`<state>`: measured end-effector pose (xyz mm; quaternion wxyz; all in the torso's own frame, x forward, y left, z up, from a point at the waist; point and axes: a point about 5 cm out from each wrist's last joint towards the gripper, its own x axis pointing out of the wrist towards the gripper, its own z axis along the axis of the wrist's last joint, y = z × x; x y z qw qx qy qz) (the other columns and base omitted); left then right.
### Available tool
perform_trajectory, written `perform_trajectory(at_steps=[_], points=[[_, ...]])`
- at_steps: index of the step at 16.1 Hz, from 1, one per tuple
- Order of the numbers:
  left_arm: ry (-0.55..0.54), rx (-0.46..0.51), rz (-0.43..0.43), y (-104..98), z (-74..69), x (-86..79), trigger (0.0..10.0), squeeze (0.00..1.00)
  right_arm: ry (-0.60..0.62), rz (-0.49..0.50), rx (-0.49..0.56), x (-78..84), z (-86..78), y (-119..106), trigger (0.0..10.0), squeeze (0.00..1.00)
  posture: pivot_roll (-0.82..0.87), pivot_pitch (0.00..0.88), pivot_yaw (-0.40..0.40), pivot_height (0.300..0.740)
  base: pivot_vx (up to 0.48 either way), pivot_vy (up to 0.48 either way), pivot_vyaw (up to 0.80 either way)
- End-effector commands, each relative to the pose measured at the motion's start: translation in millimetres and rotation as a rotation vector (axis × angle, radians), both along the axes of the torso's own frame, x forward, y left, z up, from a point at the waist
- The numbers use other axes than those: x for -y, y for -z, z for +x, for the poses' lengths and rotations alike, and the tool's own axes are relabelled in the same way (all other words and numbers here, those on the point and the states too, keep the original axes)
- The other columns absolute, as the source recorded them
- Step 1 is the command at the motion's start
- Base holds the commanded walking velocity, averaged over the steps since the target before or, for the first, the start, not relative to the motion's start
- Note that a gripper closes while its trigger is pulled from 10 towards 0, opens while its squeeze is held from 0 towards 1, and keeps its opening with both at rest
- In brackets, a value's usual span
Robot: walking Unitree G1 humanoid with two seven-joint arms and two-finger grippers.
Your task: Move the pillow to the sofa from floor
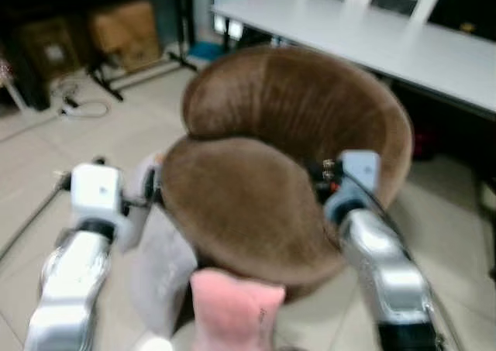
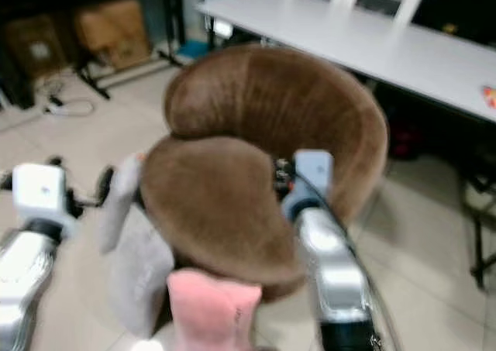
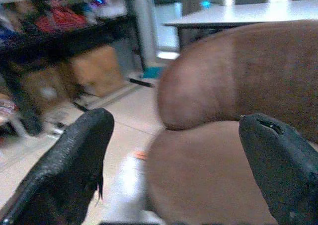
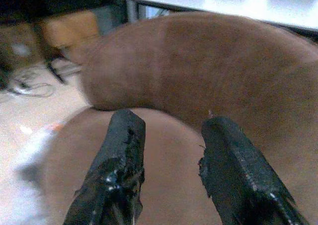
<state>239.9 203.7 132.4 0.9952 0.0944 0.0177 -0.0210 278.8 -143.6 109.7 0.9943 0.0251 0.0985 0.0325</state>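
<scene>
Hovering at the round brown plush sofa (image 1: 294, 111), with the pillow lying low on the floor (image 1: 132, 126).
Holding the left gripper (image 3: 174, 155) spread wide and the right gripper (image 4: 171, 150) partly open, both gripping nothing. Leaning against the sofa's near edge, below and behind both: a pink plush pillow (image 1: 232, 308) midway between the arms, and a pale grey cushion (image 1: 163, 273) nearer the left one. Probably needing a downward reach.

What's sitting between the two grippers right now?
The brown seat cushion of the round sofa lies between the left gripper and right gripper, seen in both eye views.
</scene>
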Motion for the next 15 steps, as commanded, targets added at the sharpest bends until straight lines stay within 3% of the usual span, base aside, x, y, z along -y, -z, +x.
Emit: perform_trajectory(at_steps=[1,3,7,15], points=[[-0.026,0.004,0.025,-1.8,-2.0,-8.7,10.0,0.00,-0.038,0.012,0.024,-10.9,2.2,-6.1,10.0,0.00,-0.02,0.000,-0.056,0.740,0.326,0.000,0.80],[-0.030,0.003,0.034,-0.7,-2.9,-8.8,10.0,0.00,-0.012,0.051,0.014,-9.8,2.6,-4.7,10.0,0.00,-0.02,0.000,-0.058,0.740,0.156,0.000,0.40],[-0.021,0.001,0.049,1.7,-4.5,-8.7,10.0,0.00,-0.012,0.028,-0.012,-5.3,1.5,0.0,10.0,0.00,-0.02,0.000,-0.058,0.740,0.000,0.000,0.00],[-0.007,0.013,0.082,3.7,-7.3,-7.9,10.0,0.00,-0.016,0.054,0.003,-5.4,-1.6,0.6,10.0,0.00,-0.02,0.000,-0.066,0.655,0.000,0.000,0.00]])
